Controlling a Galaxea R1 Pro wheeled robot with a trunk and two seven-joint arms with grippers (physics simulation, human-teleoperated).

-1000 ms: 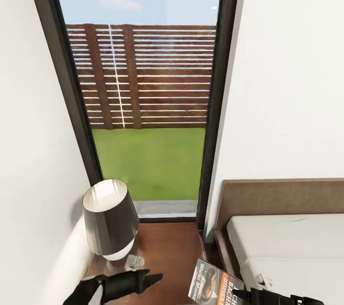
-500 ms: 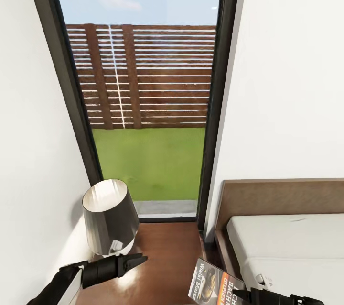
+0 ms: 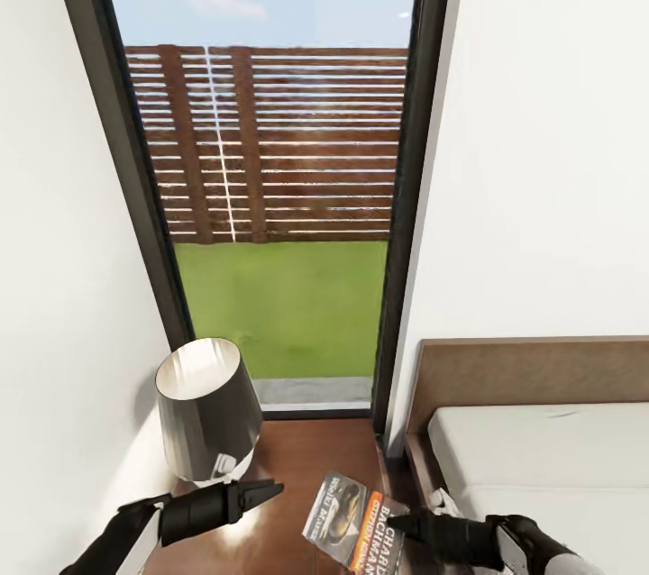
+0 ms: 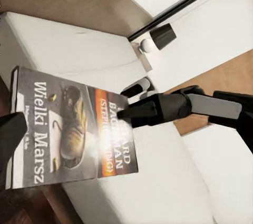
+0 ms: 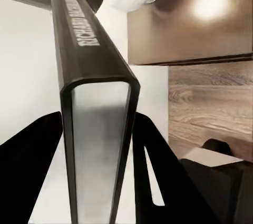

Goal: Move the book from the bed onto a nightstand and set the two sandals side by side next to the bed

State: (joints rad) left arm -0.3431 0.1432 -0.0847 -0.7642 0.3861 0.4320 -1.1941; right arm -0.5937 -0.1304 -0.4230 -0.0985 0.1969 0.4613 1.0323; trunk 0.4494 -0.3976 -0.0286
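While the thick dark-grey book [image 3: 353, 523] is pinched in the right gripper [image 3: 397, 523] over the glossy dark-brown nightstand's [image 3: 306, 462] edge, a skewed release risks a fall.

A tall dark-framed window [image 3: 270, 196] shows green grass and a brown slatted fence. Below it, the glossy dark-brown wooden nightstand [image 3: 306, 467] carries a dark-shaded table lamp [image 3: 207, 408]. The black right gripper [image 3: 406, 523] clamps the thick book [image 3: 353, 532] (orange band, white lettering) over the nightstand, beside the off-white mattressed bed [image 3: 541, 458]. The black left gripper [image 3: 269, 493] hovers near the lamp.
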